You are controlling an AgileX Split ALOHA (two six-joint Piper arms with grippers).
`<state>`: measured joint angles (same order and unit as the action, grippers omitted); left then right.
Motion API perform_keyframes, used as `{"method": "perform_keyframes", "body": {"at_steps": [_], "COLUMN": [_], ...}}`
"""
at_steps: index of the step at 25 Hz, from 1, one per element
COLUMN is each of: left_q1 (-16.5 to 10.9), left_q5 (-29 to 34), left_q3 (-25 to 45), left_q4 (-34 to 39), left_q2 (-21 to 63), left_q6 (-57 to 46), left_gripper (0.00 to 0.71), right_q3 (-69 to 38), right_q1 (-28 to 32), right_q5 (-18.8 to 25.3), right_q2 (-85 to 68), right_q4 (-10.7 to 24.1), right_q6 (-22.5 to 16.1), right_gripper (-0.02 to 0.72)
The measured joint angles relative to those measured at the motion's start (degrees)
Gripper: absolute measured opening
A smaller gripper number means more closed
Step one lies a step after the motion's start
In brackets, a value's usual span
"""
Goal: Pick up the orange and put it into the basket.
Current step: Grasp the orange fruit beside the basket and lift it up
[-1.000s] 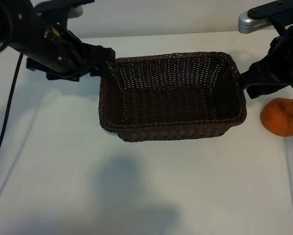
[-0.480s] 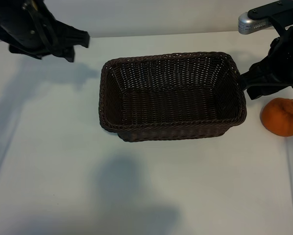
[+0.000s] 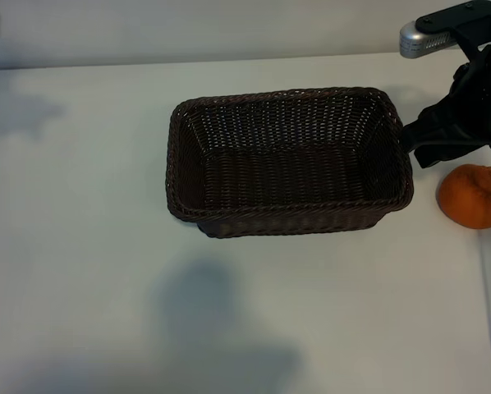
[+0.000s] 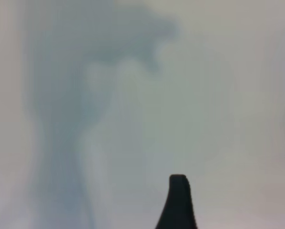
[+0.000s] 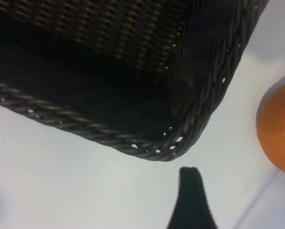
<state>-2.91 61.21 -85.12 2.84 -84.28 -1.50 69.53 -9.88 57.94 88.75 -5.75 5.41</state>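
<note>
The orange point(image 3: 473, 195) lies on the white table just right of the dark woven basket point(image 3: 288, 93), not touching it. My right gripper point(image 3: 416, 144) hovers at the basket's right end, above and left of the orange, open and holding nothing. In the right wrist view one dark fingertip point(image 5: 190, 183) points at the basket's rounded corner point(image 5: 195, 129), with the orange point(image 5: 279, 129) off to the side. The basket has nothing in it. Of my left gripper only one fingertip point(image 4: 178, 191) shows, over bare table, with nothing against it.
The white table point(image 3: 106, 246) stretches wide to the left of and in front of the basket. A blurred shadow point(image 3: 213, 328) falls on it near the front. The right arm's silver joint point(image 3: 418, 37) sits at the far right back.
The left arm has pulled away from the basket's left back corner, up and to the left, and has left the exterior view. The right arm, basket and orange have not moved.
</note>
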Motion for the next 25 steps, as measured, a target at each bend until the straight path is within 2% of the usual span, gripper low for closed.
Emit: {"method": "perform_keyframes", "body": {"at_steps": [2, 4, 6, 14, 19, 21, 25], "left_q1": [-4.0, -6.3, -7.5, -7.7, -7.7, -7.7, -7.7], "left_q5": [1.1, 1.6, 1.8, 2.9, -1.8, -3.9, -5.0], "left_q3": [0.0, 0.0, 0.0, 2.4, 11.9, 16.0, 21.8], "left_q4": [-0.2, -1.9, -4.0, -11.2, -12.5, -12.5, -12.9], "left_q2": [2.3, 4.4, 6.0, 16.4, 29.2, 36.8, 47.1], "left_q6": [1.5, 2.8, 4.7, 9.6, 11.3, 11.7, 12.5], "left_gripper": [0.595, 0.595, 0.594, 0.594, 0.594, 0.594, 0.594], "right_q3": [0.0, 0.0, 0.0, 0.0, 0.0, 0.0, 0.0], "right_q1": [0.0, 0.0, 0.0, 0.0, 0.0, 0.0, 0.0], "right_q5": [0.0, 0.0, 0.0, 0.0, 0.0, 0.0, 0.2], "right_q2": [0.0, 0.0, 0.0, 0.0, 0.0, 0.0, 0.0], "right_q4": [0.0, 0.0, 0.0, 0.0, 0.0, 0.0, 0.0], "right_q6": [0.0, 0.0, 0.0, 0.0, 0.0, 0.0, 0.0], "right_gripper": [0.495, 0.495, 0.495, 0.495, 0.495, 0.495, 0.495]}}
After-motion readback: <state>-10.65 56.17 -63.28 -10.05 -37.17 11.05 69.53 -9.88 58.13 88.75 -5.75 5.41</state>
